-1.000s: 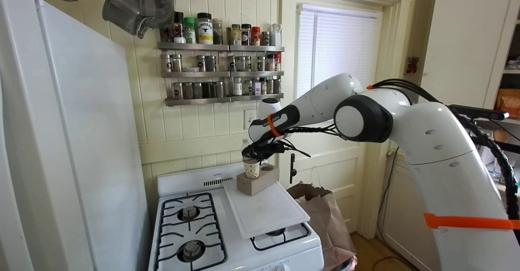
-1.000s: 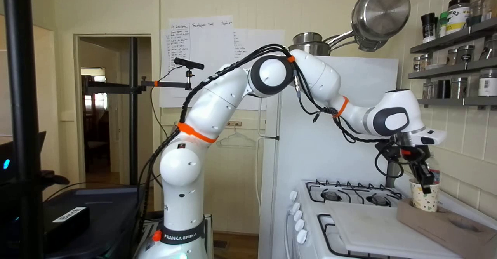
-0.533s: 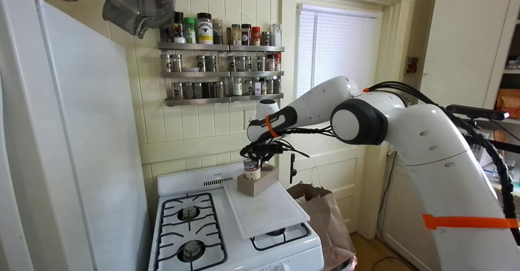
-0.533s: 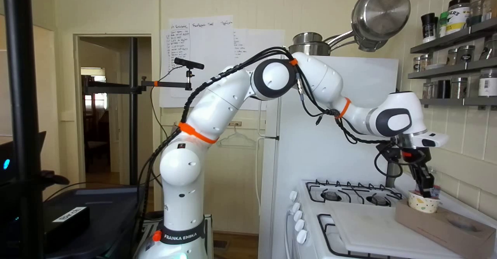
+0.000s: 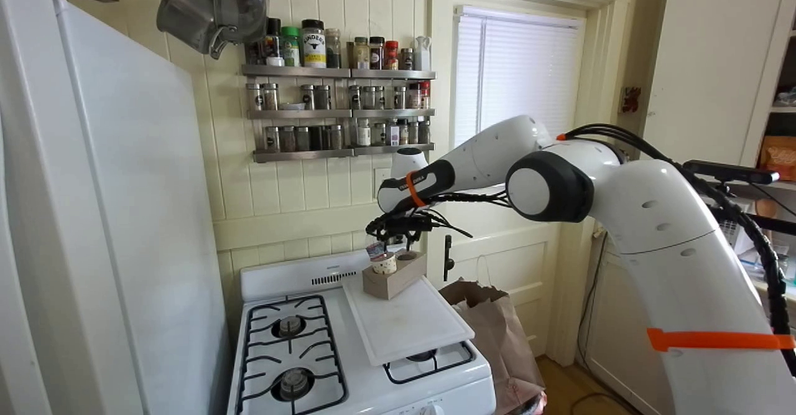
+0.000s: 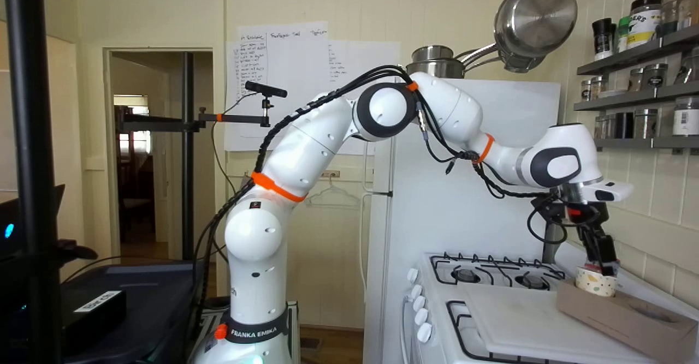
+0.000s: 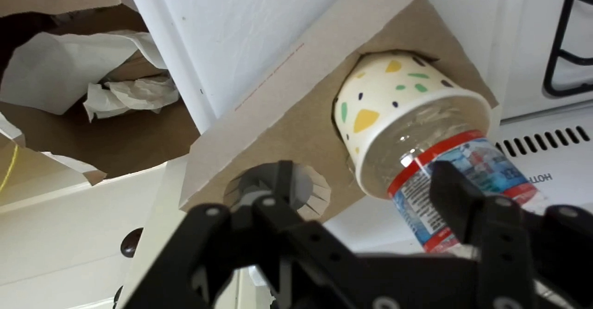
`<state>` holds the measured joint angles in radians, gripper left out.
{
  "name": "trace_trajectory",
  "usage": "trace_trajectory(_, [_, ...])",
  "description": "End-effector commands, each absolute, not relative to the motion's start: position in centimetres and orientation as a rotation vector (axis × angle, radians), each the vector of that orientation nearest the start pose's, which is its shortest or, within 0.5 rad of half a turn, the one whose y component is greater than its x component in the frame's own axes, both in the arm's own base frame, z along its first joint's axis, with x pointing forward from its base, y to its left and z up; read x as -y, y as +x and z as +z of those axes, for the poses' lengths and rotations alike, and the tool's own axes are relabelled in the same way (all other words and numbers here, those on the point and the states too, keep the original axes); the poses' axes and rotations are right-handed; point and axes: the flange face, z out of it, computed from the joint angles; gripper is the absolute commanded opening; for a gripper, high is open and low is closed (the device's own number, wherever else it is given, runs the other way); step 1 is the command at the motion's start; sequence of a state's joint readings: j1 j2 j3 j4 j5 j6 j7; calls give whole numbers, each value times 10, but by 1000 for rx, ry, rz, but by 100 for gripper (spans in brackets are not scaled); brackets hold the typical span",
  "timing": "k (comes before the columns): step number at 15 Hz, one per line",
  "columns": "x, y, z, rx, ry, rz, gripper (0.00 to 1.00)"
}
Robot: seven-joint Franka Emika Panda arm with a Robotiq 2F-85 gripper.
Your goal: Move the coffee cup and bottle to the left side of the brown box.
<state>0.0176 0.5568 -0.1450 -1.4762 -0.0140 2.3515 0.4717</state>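
Observation:
The coffee cup (image 7: 375, 98), cream with yellow and green flecks, is sunk in one round hole of the brown box (image 7: 296, 135). Inside the cup leans a clear bottle (image 7: 421, 203) with a red and blue label, tilted away from the box. My gripper (image 7: 365, 165) stands over the box with its jaws spread wide. One finger hangs above the vacant second hole; the other overlaps the label in the wrist view, and I cannot tell whether it touches. In both exterior views the gripper (image 5: 398, 247) (image 6: 607, 266) is directly above the cup (image 5: 384, 265) (image 6: 595, 284).
A white board (image 5: 410, 328) carries the box on the stove (image 5: 367, 381). A brown paper bag (image 5: 500, 346) stands beside the stove. Black burner grates (image 5: 289, 306) lie on the far side. The wall with spice shelves (image 5: 298, 115) rises behind.
The cup has gone down into the box's hole. The jaws have spread apart and let go, and my gripper has risen slightly. The bottle, upright before, now leans.

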Motion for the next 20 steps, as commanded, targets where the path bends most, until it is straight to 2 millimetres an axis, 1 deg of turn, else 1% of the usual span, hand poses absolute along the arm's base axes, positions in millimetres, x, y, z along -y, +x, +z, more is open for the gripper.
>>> trace_trajectory(1, [70,721,396,-898,-3009,-477,100])
trace_trajectory(4, [70,711,394,-895,-3009,-430,100])
trace_trajectory(7, [67,691,391,-844,-3021,-354,100])
trace_trajectory(11, [63,662,390,-774,-3035,-319,100])
trace_trajectory(15, [63,633,396,-683,-3051,-354,100])
trace_trajectory(20, [63,606,407,-554,-3052,-512,100])
